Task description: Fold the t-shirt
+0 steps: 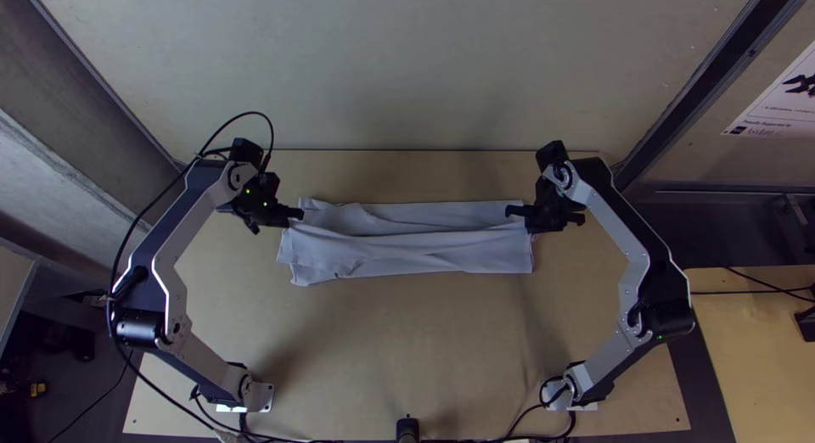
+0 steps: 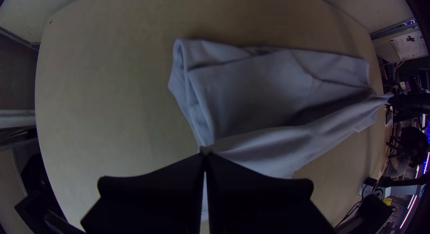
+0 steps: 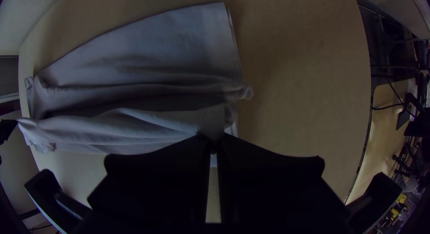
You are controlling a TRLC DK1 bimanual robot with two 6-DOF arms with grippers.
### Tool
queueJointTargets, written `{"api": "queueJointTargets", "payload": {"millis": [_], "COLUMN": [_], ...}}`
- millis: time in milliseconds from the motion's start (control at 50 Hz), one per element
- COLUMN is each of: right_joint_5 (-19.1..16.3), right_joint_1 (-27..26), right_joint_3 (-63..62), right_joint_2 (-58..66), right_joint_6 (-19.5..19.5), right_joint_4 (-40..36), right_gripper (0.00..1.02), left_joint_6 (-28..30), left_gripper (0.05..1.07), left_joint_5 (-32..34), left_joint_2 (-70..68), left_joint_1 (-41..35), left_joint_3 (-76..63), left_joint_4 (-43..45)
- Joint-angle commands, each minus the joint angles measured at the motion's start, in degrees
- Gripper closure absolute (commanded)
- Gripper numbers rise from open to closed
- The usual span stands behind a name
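Observation:
In the top view the pale t-shirt (image 1: 424,249) lies as a long, narrow folded strip across the table, with lengthwise creases. At its left end my left gripper (image 1: 297,215) is shut on the cloth; at its right end my right gripper (image 1: 516,212) is shut on it too. The left wrist view has the left gripper (image 2: 204,158) pinching a corner of the t-shirt (image 2: 255,90), a raised ridge of cloth running from it. Likewise, in the right wrist view, the right gripper (image 3: 213,146) pinches an edge of the t-shirt (image 3: 156,50), pulled into a ridge.
Bare wood of the table (image 1: 407,341) lies between the cloth and the arms' bases. A pale panel (image 1: 407,61) stands beyond the table's far edge. Black cables (image 1: 161,392) run along the left arm and the near edge.

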Motion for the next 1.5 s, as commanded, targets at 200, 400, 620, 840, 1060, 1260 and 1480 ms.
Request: {"api": "queueJointTargets", "payload": {"millis": [200, 400, 620, 840, 1060, 1260, 1480], "right_joint_5": [1.04, 1.13, 1.13, 1.04, 1.13, 5.17, 8.16], "right_joint_1": [-1.14, -2.19, -3.42, -4.74, -6.76, -7.91, -9.22], "right_joint_3": [4.94, 8.46, 11.18, 13.03, 13.47, 13.73, 12.24], "right_joint_2": [6.44, 11.01, 16.11, 18.83, 15.05, 9.61, 1.17], "right_joint_6": [-1.11, -1.47, -2.08, -1.47, -2.61, -3.05, -3.14], "right_joint_4": [0.00, 0.18, 0.88, 0.97, 0.71, 0.71, 0.09], "right_gripper": [1.00, 1.00, 1.00, 0.55, 0.12, 0.03, 0.03], "left_joint_6": [1.35, 0.91, -1.20, -6.74, -9.38, -10.69, -10.25], "left_gripper": [1.04, 1.04, 1.04, 0.10, 0.10, 0.10, 0.10], "left_joint_5": [-0.44, -0.70, -0.96, -1.05, -0.26, 6.07, 14.07], "left_joint_2": [10.10, 15.73, 22.06, 26.45, 20.91, 13.35, 4.92], "left_joint_1": [-0.36, -1.32, -2.64, -2.12, 0.35, 3.86, 7.20], "left_joint_3": [11.27, 15.58, 17.86, 17.42, 13.82, 10.83, 5.29], "left_joint_4": [-0.06, 0.03, 2.93, 6.45, 10.66, 10.66, 9.35]}}
